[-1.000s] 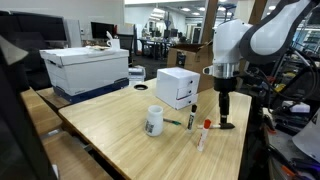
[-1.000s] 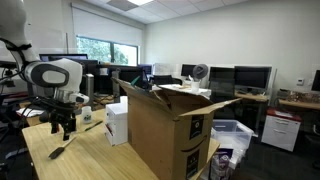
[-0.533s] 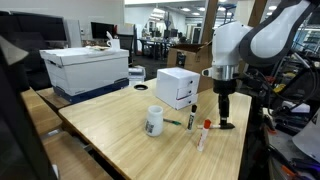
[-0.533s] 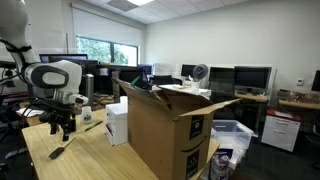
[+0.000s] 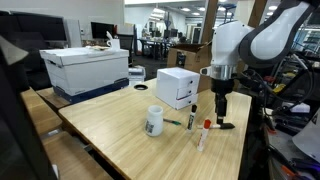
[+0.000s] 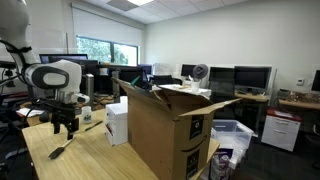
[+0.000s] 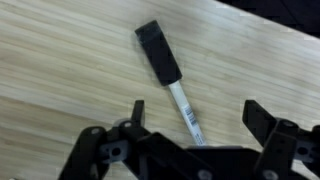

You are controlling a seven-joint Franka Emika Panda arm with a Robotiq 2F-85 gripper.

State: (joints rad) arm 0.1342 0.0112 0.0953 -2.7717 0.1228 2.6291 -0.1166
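My gripper (image 7: pixel 196 122) stands open a little above a wooden table (image 5: pixel 120 125), with nothing held. In the wrist view a foam brush with a black head and a white handle lies flat on the wood, its handle running down between the two fingers (image 7: pixel 137 110). In both exterior views the gripper (image 5: pixel 221 113) (image 6: pixel 66 126) points straight down. Just below it lies the black foam brush (image 5: pixel 227 126). A red-capped marker (image 5: pixel 204 133), a dark marker (image 5: pixel 192 120) and a green pen (image 5: pixel 175 122) are close by.
A white cup (image 5: pixel 154 121) stands near the pens, and a small white box (image 5: pixel 178 87) stands behind them. A large white box on a blue lid (image 5: pixel 85 68) is at the table's far end. A tall open cardboard box (image 6: pixel 165 130) stands on the table.
The gripper has shifted slightly sideways and come down a little over the black foam brush. Its jaws have stayed open, and the things on the table are where they were.
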